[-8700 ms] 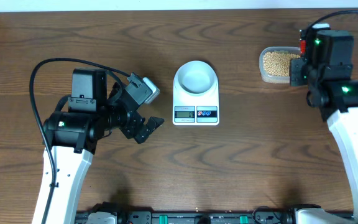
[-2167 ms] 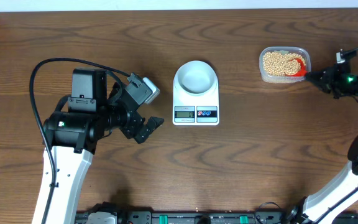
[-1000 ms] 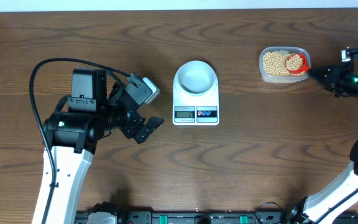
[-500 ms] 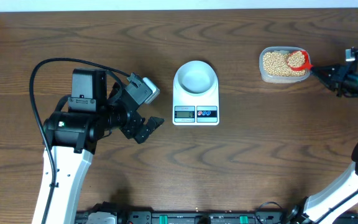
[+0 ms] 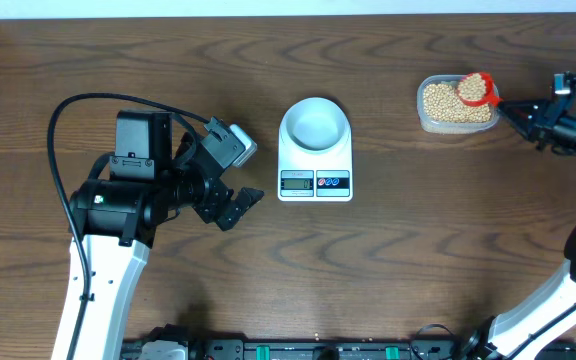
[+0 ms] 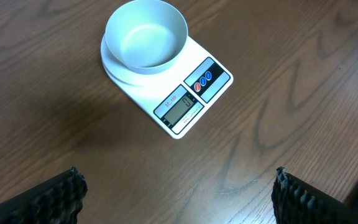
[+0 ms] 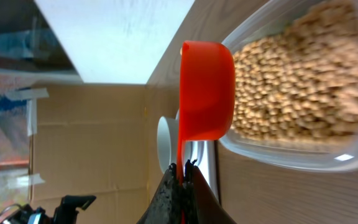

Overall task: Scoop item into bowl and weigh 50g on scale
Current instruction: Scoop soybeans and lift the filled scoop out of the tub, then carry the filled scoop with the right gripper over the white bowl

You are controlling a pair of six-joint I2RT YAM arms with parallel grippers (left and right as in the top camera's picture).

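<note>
Tan beans fill a clear plastic container at the far right. A red scoop heaped with beans hangs over the container's far right corner. My right gripper is shut on its handle. In the right wrist view the scoop shows edge-on beside the beans, its thin handle pinched in the right gripper. The pale bowl stands empty on the white scale at mid-table. My left gripper stays open left of the scale; from the left wrist, the bowl and scale lie beyond that gripper.
The left arm's black cable loops over the table on the left. A pale wall strip runs along the table's far edge. Bare wood lies between the scale and the container.
The red scoop has lifted out of the beans with a heaped load and shifted toward the container's far edge. The left arm has not moved.
</note>
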